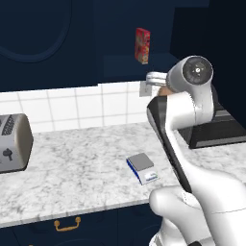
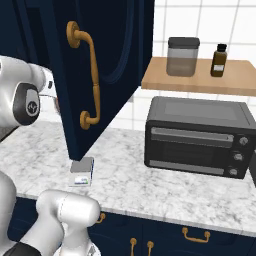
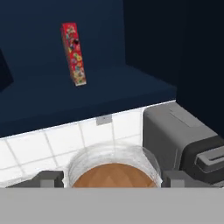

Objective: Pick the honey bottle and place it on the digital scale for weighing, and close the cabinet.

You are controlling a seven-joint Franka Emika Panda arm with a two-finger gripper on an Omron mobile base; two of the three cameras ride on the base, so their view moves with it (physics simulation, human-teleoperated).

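The honey bottle (image 3: 113,174), amber-brown with a pale lid, sits between my two finger tips at the bottom of the hand view. My gripper (image 3: 109,178) is shut on it. In the left base view the gripper (image 1: 154,79) hangs above the counter, in front of the tiled wall, and a sliver of the honey bottle (image 1: 165,90) shows beside the wrist. The digital scale (image 1: 142,167) lies near the counter's front edge, well below the gripper, and nothing is on its grey plate (image 2: 82,165). The cabinet (image 1: 122,41) is open; its door (image 2: 112,47) with the brass handle (image 2: 93,75) swings out over the counter.
A tall red printed box (image 3: 73,53) stands on the cabinet shelf. A chrome toaster (image 1: 12,141) sits at the counter's left. A dark toaster oven (image 2: 197,135) stands to the right, under a wooden shelf (image 2: 200,77) holding a canister and a small brown bottle.
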